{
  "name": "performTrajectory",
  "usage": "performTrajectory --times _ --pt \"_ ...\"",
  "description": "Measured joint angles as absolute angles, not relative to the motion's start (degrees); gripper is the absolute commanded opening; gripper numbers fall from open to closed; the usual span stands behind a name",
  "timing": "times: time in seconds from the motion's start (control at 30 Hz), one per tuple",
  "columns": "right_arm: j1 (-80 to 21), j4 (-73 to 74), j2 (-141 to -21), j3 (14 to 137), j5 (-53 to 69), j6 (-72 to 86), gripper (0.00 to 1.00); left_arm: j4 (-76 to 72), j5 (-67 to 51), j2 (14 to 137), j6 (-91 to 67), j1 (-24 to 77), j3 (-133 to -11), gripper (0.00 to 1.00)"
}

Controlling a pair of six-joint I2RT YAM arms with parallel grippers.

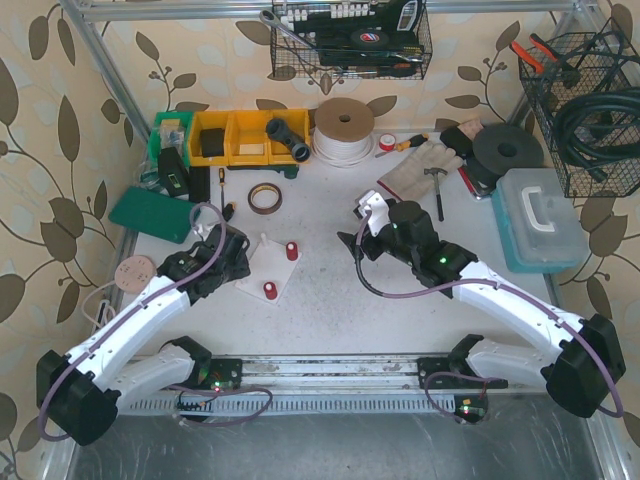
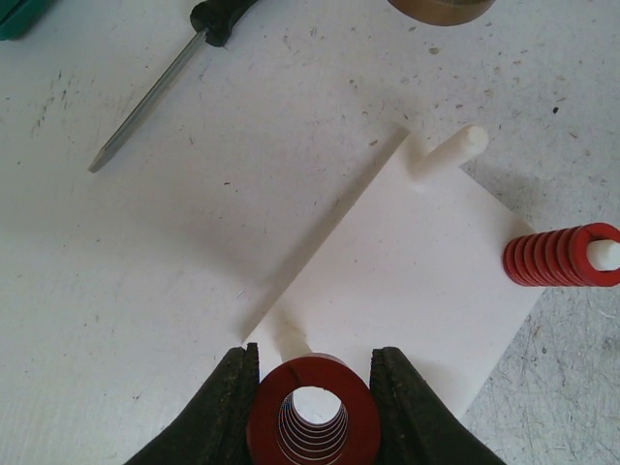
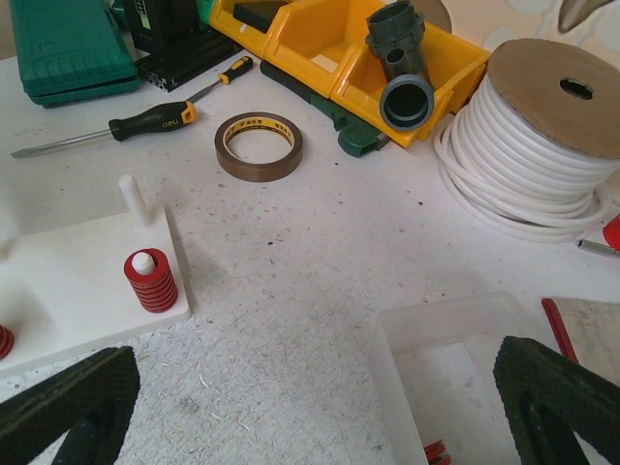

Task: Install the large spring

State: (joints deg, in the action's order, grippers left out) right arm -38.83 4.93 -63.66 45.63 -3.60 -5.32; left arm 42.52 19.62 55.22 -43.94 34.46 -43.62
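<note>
The left gripper is closed on the spring, one finger on each flank, with the bore facing the wrist camera at the near edge of the plate. A white stub shows just behind the spring's upper-left rim. It looks like the target peg, but I cannot tell whether it already sits inside the bore. Across the plate a small spring sits on its own peg, and a third peg is bare. The right gripper hangs wide open above a clear tray, well apart from the plate, holding nothing.

The step in hand, I judge, is seating the spring over its peg. Centre the bore on the peg before lowering. Keep the spring's axis in line with the peg so the coils don't catch on its tip, and go down slowly until the bottom coil meets the plate. The plate looks light and loose, so a sideways push could slide it; press straight along the peg. Open the fingers only once the spring stands unaided, then back off along the fingers' line so it isn't dragged off
</note>
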Motion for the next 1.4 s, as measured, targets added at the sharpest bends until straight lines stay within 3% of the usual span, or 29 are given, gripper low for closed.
performTrajectory --times 0.67,0.9,1.17,1.27,1.4 --pt "-38.22 4.91 -63.05 45.30 -2.57 -5.32 0.99 34.02 21.54 58.65 -40.91 34.46 -38.11 0.01" --pt "-37.56 5.02 -64.23 45.25 -2.57 -5.32 0.99 32.29 21.82 60.66 -39.46 34.46 -38.11 0.42" --pt "-35.46 12.40 -68.20 48.42 -2.66 -5.34 0.97 31.83 20.88 61.21 -38.79 34.46 -38.22 0.55" --pt "-32.62 17.04 -70.74 52.49 -2.72 -5.30 0.90 32.49 20.86 61.19 -38.39 34.46 -39.07 0.59" --pt "-27.16 23.00 -76.86 58.35 -1.72 -5.41 0.71 33.52 20.56 60.88 -36.29 34.46 -41.89 0.65"
